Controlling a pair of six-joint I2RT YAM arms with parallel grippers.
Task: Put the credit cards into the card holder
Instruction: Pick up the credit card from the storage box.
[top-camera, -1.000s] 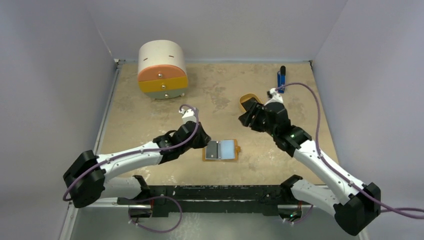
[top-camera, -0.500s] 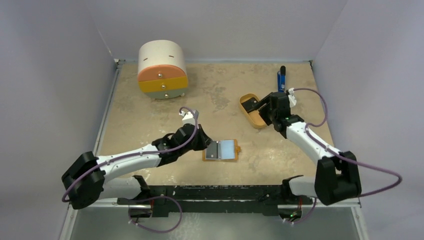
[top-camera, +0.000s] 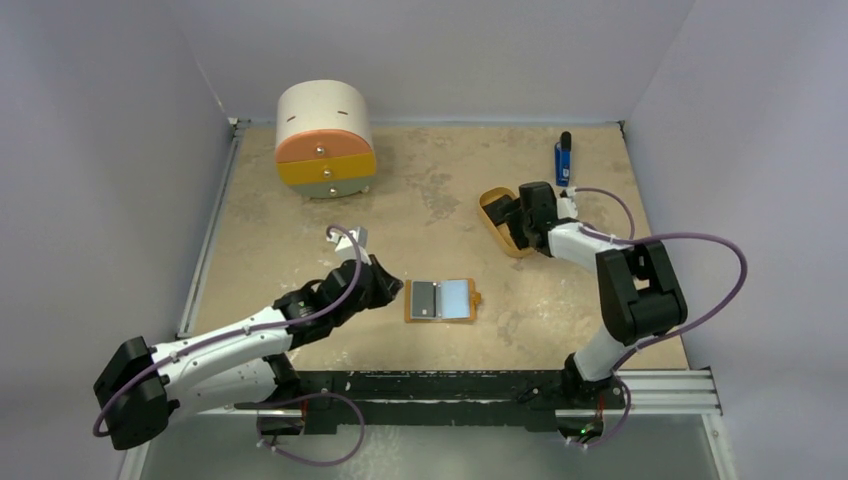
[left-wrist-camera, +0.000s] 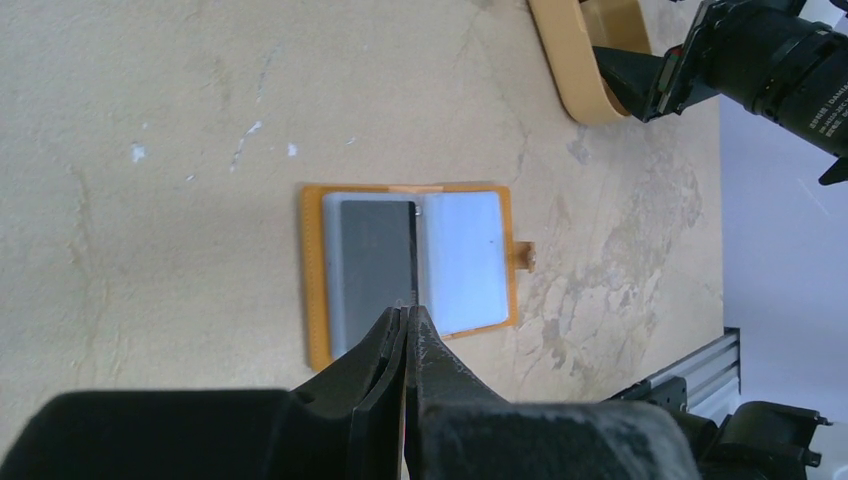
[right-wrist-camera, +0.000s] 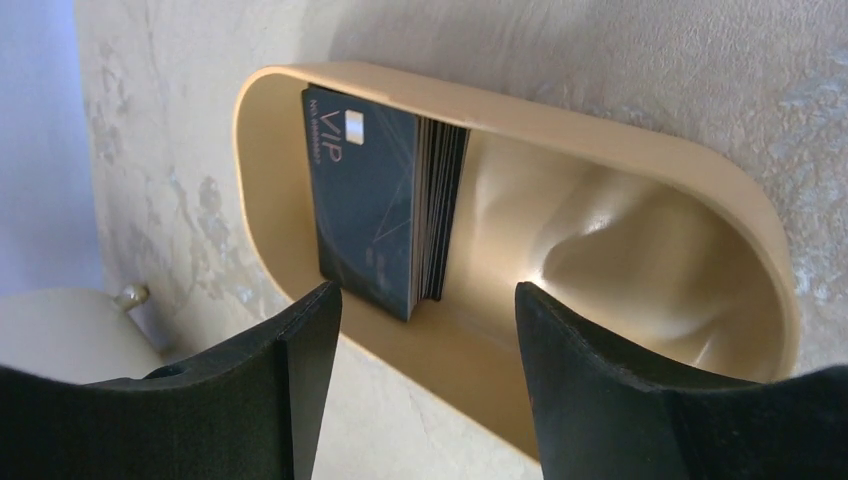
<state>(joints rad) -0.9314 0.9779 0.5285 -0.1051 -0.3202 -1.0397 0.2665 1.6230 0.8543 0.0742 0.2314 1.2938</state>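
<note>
resting credit cards (right-wrist-camera: 375, 215) in tan tray (right-wrist-camera: 620, 150), right gripper (right-wrist-camera: 425, 292) spread nearby

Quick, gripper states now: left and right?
Left gripper: shut, holding nothing.
Right gripper: open, poised at the credit cards in the tray.

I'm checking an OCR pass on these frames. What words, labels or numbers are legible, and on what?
"VIP": on the front one of the credit cards stacked in the tan tray.
Small print beside it on that card: too small to read.
White lettering on the right arm, left wrist view: too blurred to read.
On the card holder: no text.
</note>
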